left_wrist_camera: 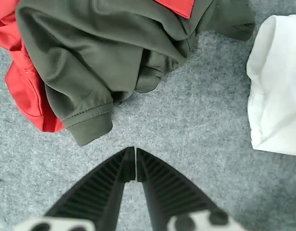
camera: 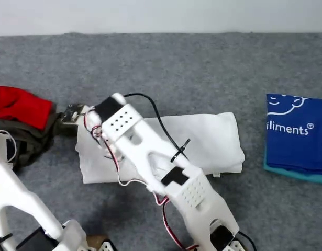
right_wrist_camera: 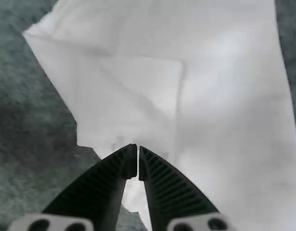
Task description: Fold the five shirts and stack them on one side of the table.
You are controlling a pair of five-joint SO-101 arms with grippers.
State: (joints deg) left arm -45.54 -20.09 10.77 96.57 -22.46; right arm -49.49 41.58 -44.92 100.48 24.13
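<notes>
Grey felt-like table top (camera: 202, 68). White shirt (camera: 213, 138) lies partly folded mid-table, with the right arm (camera: 150, 151) stretched over it. Right gripper (right_wrist_camera: 138, 161): fingers pressed together above the shirt's edge, nothing seen pinched. Left gripper (left_wrist_camera: 136, 163): fingers likewise pressed together, over bare surface just beside an olive shirt (left_wrist_camera: 114, 48) crumpled with a red shirt (left_wrist_camera: 22, 86) (2 unfolded, heaped at one table end). Opposite end: blue shirt (camera: 297, 130) folded atop a teal shirt (camera: 291, 171).
</notes>
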